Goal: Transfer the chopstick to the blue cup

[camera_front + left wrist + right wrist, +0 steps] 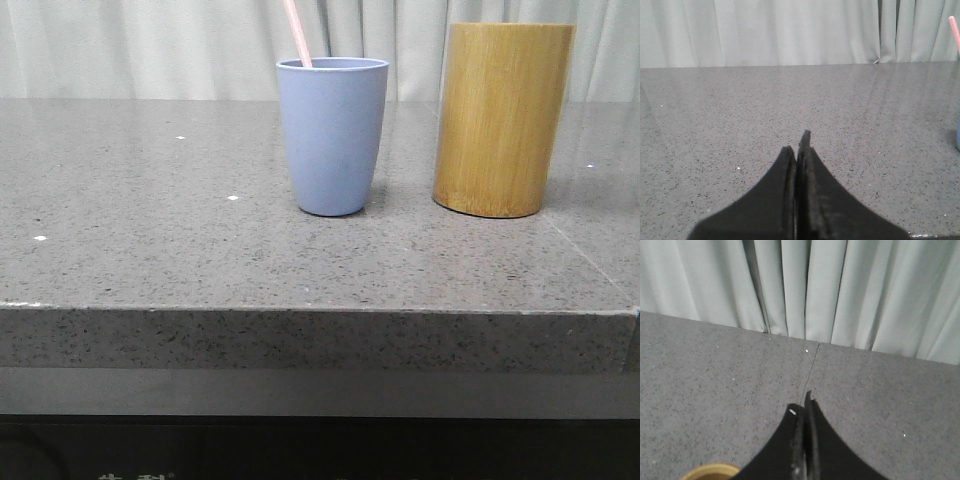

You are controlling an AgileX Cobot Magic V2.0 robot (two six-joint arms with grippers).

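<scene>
The blue cup (332,135) stands upright on the grey table (150,250) in the front view. A pale pink chopstick (297,33) leans out of it to the upper left; only its upper end shows. The chopstick's tip (955,32) and a sliver of the cup (958,140) show at the edge of the left wrist view. My left gripper (799,142) is shut and empty over bare table. My right gripper (802,405) is shut and empty, just beside the bamboo holder's rim (707,471). Neither gripper shows in the front view.
The tall tan bamboo holder (502,118) stands to the right of the blue cup, a small gap between them. A pale curtain (150,45) hangs behind the table. The table's front edge (300,310) runs across the front view.
</scene>
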